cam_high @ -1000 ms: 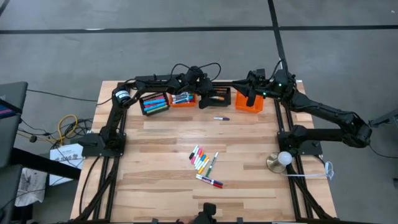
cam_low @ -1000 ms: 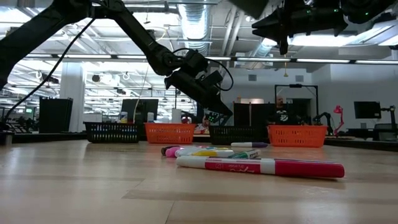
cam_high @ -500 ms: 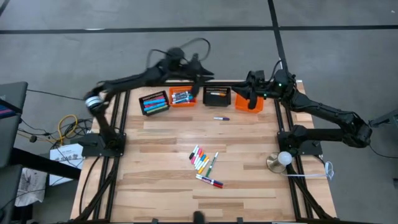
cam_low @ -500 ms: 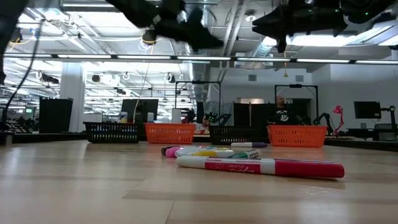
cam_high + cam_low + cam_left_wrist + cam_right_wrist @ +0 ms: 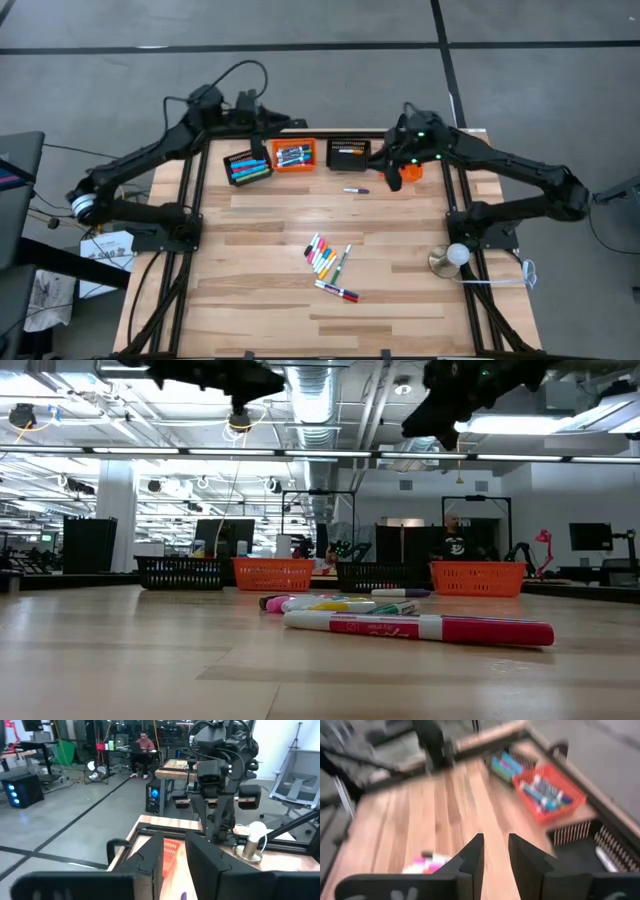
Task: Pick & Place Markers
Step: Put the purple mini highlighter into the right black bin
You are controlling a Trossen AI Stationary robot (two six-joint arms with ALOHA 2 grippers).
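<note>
Several markers (image 5: 326, 258) lie loose in a cluster near the table's middle, with one more (image 5: 337, 292) just nearer and a purple one (image 5: 356, 190) alone in front of the baskets. More markers fill the left black basket (image 5: 247, 165) and the orange basket (image 5: 294, 157). My left gripper (image 5: 175, 842) hangs high over the far edge (image 5: 295, 127), pointing level, open by a narrow gap with nothing in it. My right gripper (image 5: 495, 840) slants down over the right orange basket (image 5: 408, 170), also narrowly open and holding nothing.
Four baskets stand in a row along the far edge; the second black one (image 5: 349, 154) is right of centre. A round brass base with a white ball (image 5: 452, 258) sits at the right edge. Bare wood lies to the left and right of the marker cluster.
My left gripper has risen from just above the baskets and drawn back toward the table's far left, ending level and high. My right gripper has tipped from level to slanting down and shifted slightly toward the near side. No marker has moved.
</note>
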